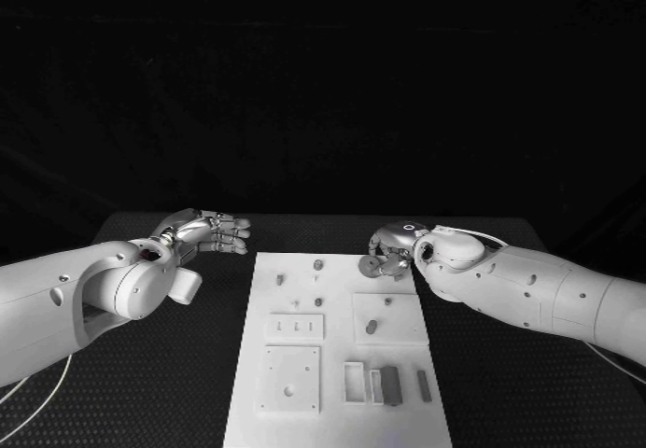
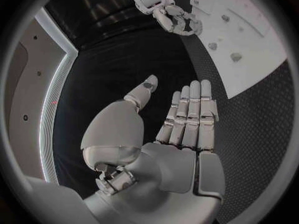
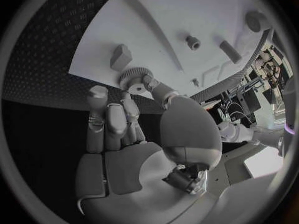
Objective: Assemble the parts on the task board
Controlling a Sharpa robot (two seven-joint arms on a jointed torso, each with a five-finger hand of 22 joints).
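The white task board (image 1: 337,411) lies in the middle of the black table. My right hand (image 1: 392,249) hovers over the board's far right corner and reaches for a small round toothed gear (image 1: 368,266), thumb and fingers not yet closed on it. The right wrist view shows that gear (image 3: 132,77) at the fingertips of the right hand (image 3: 131,134), on the board (image 3: 143,30). My left hand (image 1: 209,231) is off the board's far left corner, holding nothing, its fingers straight and side by side. In the left wrist view the left hand (image 2: 187,119) is flat, with the right hand (image 2: 171,15) beyond it.
Small pegs (image 1: 280,278) stand on the far half of the board, and another peg (image 1: 371,327) sits on a raised square plate. Near the front edge lie a dark block (image 1: 390,385) in a frame and a flat plate with holes (image 1: 291,378). Textured black table (image 1: 175,373) flanks the board.
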